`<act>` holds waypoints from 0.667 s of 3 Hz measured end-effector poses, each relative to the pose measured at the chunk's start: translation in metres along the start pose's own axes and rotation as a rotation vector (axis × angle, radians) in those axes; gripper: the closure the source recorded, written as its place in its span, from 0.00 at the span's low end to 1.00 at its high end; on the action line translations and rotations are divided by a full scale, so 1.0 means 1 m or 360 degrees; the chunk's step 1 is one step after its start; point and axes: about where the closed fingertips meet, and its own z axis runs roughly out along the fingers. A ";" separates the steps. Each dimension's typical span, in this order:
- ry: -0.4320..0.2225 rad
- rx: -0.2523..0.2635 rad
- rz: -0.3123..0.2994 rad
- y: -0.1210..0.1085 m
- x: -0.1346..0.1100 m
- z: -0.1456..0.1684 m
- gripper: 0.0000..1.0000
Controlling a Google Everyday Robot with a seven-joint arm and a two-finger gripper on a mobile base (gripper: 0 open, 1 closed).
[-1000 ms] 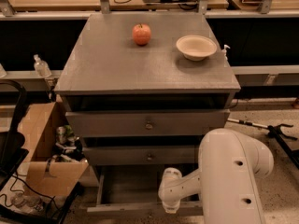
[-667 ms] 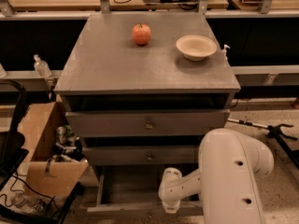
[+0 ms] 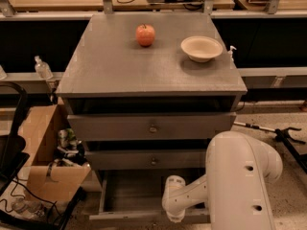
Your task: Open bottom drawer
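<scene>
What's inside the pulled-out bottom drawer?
The grey wooden bottom drawer shows only its plain grey floor on the left and middle. The robot's big white arm covers the right side, so anything there is hidden. The claw is down at the drawer's front edge.

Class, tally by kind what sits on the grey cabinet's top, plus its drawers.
Apple: 1
Bowl: 1
Drawers: 3 (top drawer, middle drawer, bottom drawer, open)
Total: 5
The gripper hangs at the bottom drawer's front edge.
</scene>
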 end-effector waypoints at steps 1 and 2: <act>0.0010 0.0001 0.0002 0.005 0.000 -0.002 1.00; 0.0025 0.0003 0.0005 0.012 0.000 -0.004 1.00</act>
